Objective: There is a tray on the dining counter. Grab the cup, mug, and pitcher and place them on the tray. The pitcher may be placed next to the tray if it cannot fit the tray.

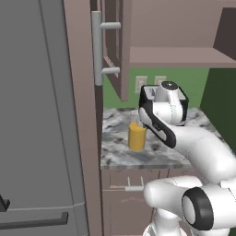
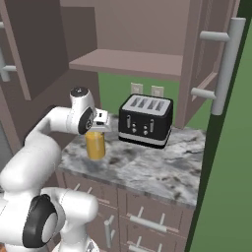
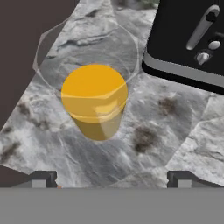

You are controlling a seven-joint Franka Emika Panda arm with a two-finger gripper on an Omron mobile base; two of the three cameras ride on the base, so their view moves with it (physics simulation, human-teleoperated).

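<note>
Left base view: a small grey-and-white marbled tabletop (image 1: 152,152) sits between a brown cabinet side with a grey bar handle (image 1: 97,46) and a green wall with two sockets. The clear, faceted pitcher, with yellow-orange liquid inside, stands directly under the gripper, whose fingertips the white wrist hides.

Right base view: the gripper (image 2: 98,129) hangs just above the pitcher (image 2: 95,145); a glossy black four-slot toaster (image 2: 145,121) stands beyond it to one side, under a brown shelf.

Hand view: the gripper (image 3: 111,178) stands spread wide with nothing between its two dark fingertips. The pitcher (image 3: 96,101) is straight ahead below, upright on veined stone. The toaster (image 3: 188,41) is cut off at the corner.
</note>
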